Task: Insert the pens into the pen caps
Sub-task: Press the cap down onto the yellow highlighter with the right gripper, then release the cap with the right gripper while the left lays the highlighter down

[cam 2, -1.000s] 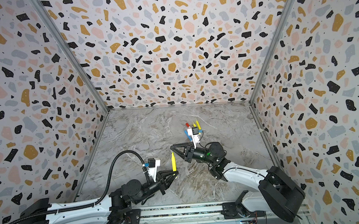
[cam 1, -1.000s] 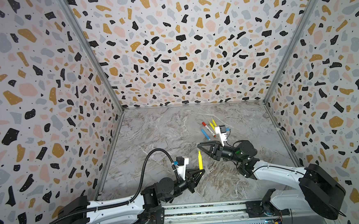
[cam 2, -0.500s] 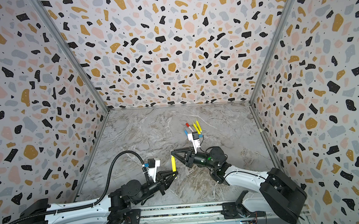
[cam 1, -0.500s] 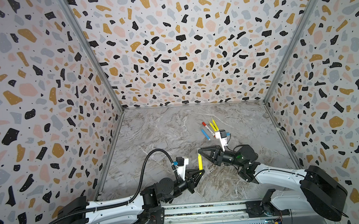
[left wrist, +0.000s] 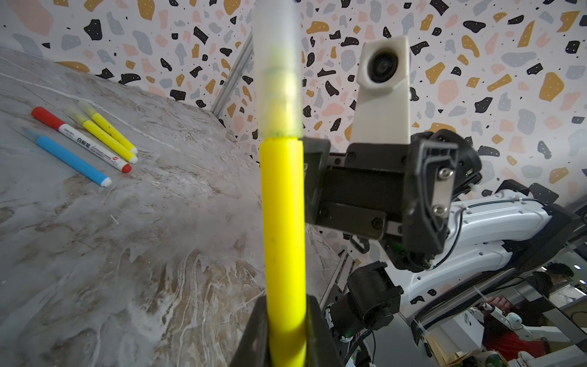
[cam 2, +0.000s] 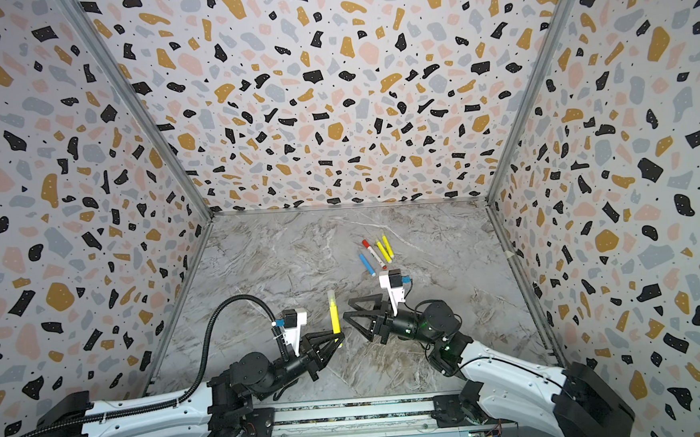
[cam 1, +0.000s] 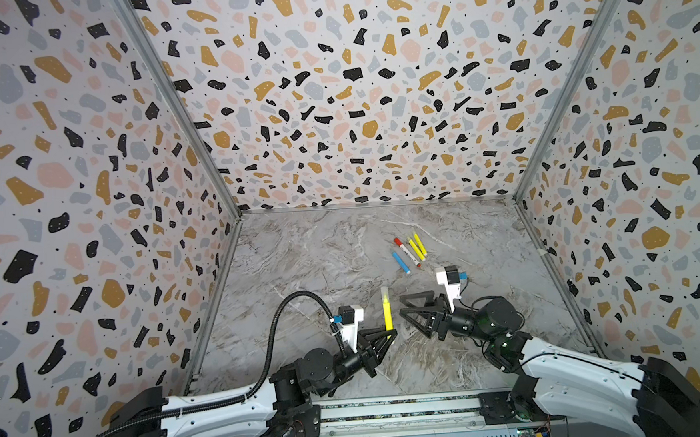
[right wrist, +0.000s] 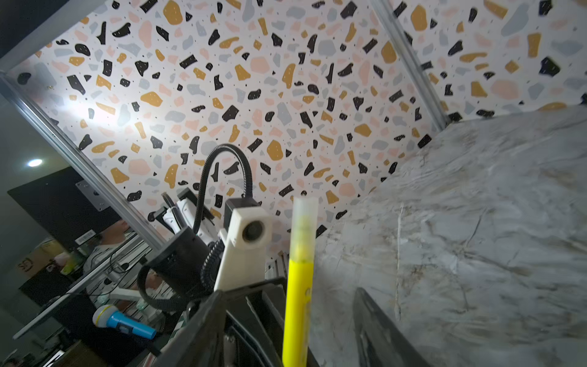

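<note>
The left tool (cam 1: pixel 390 336) pinches the lower barrel of a yellow pen (cam 1: pixel 387 317), held upright over the surface (cam 1: pixel 301 264), with a clear cap (left wrist: pixel 278 73) seated over its tip; the right tool (cam 1: pixel 403 305) stands just beside that pen, jaws spread and gripping nothing. Well beyond the held pen lie a blue pen (cam 1: pixel 401 262), a white-barrelled pen (cam 1: pixel 408 252) and two more yellow pens (cam 1: pixel 417 248), close together. Judgement: capping of this pen looks complete; next the right tool should close on the cap again, then draw clear and the left tool lay the pen down without disturbing the cap.

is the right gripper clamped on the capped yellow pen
No, the right gripper has open jaws, clear of the yellow pen, which only the left gripper holds.
</note>
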`<state>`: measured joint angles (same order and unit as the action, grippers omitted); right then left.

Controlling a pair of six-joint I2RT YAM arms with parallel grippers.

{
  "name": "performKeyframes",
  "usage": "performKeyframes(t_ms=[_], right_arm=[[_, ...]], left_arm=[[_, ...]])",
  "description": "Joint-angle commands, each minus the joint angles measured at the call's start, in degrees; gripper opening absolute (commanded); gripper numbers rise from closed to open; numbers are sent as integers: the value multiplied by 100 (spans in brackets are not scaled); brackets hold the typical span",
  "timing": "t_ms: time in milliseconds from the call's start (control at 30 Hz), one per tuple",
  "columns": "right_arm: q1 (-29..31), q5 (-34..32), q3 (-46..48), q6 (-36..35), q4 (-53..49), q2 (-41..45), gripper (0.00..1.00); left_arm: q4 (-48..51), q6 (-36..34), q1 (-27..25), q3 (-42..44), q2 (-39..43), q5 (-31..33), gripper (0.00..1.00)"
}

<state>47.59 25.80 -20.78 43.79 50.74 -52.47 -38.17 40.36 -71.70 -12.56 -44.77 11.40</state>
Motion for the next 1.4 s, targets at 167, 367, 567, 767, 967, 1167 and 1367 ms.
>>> performKeyframes(t_ms=[167,367,567,767,967,1167,1367], right_arm=[[-382,482,-2667,-1524,-3498,-849,63],[-234,764,-3051,-1718,-3871,-1396,60],[-119,869,-3066,-1758,-3903,-1591,49],[-32,917,-2811,-1723,-3825,-1578,8],[361,566,-1779,-1530,-3348,-1471,0],[869,14,-541,-1212,-2558,-1315,0],[1300,-102,-140,-993,-1895,-1711,0]], left_arm=[[-164,-230,16,-43,-55,44,0],[-67,-250,15,-89,-32,90,0],[-6,-274,13,-118,-27,102,0],[46,-286,15,-148,-3,222,0],[147,-530,40,-336,412,675,0],[-188,-671,785,-557,749,-64,0],[-985,-209,1714,-573,644,-1208,0]])
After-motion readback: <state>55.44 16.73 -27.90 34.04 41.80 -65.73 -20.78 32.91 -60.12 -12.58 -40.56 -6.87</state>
